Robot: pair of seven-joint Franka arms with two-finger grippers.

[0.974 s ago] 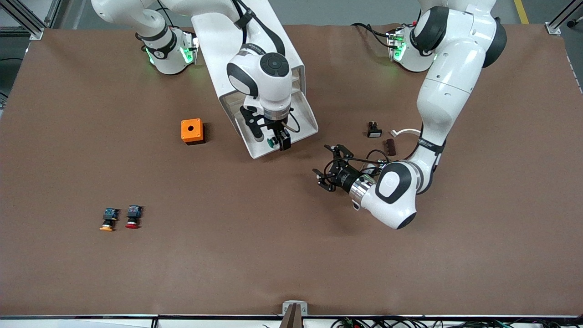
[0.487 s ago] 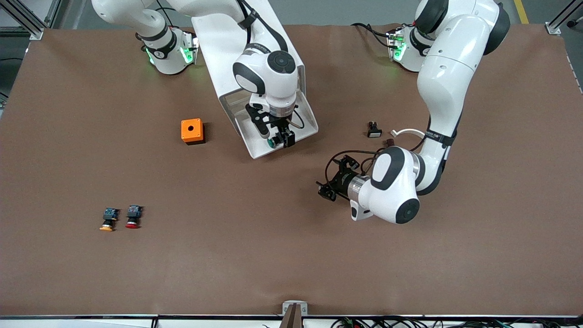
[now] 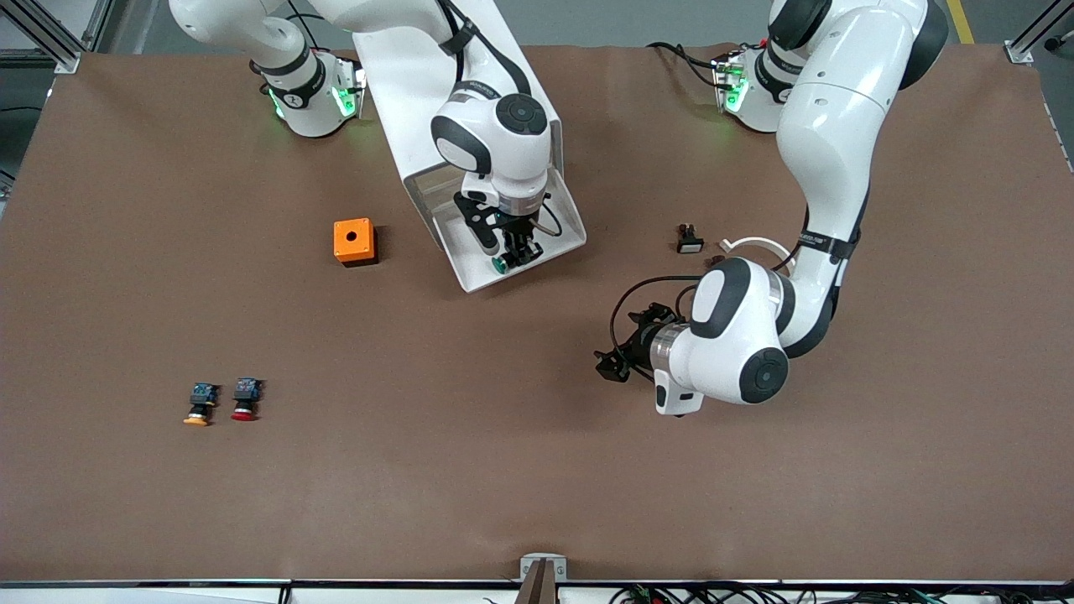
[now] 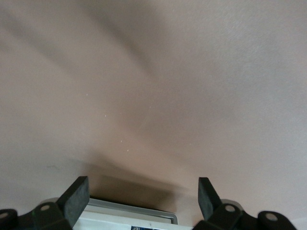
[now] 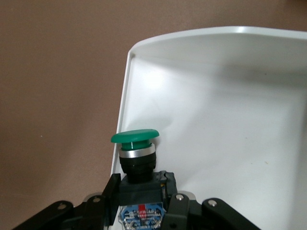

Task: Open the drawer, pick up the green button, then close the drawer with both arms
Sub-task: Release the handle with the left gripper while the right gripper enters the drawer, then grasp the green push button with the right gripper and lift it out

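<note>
We judge the take step is in hand: the drawer (image 3: 503, 243) stands pulled out from the white cabinet (image 3: 419, 92), and our right gripper (image 3: 513, 256) pinches the green-capped button (image 5: 135, 143) by its black body just over the tray's front corner. Our left gripper (image 3: 617, 362) hangs with its fingers (image 4: 76, 194) spread over bare table, nearer the front camera. Next we need to lift the button clear and set it down, then push the drawer shut.
</note>
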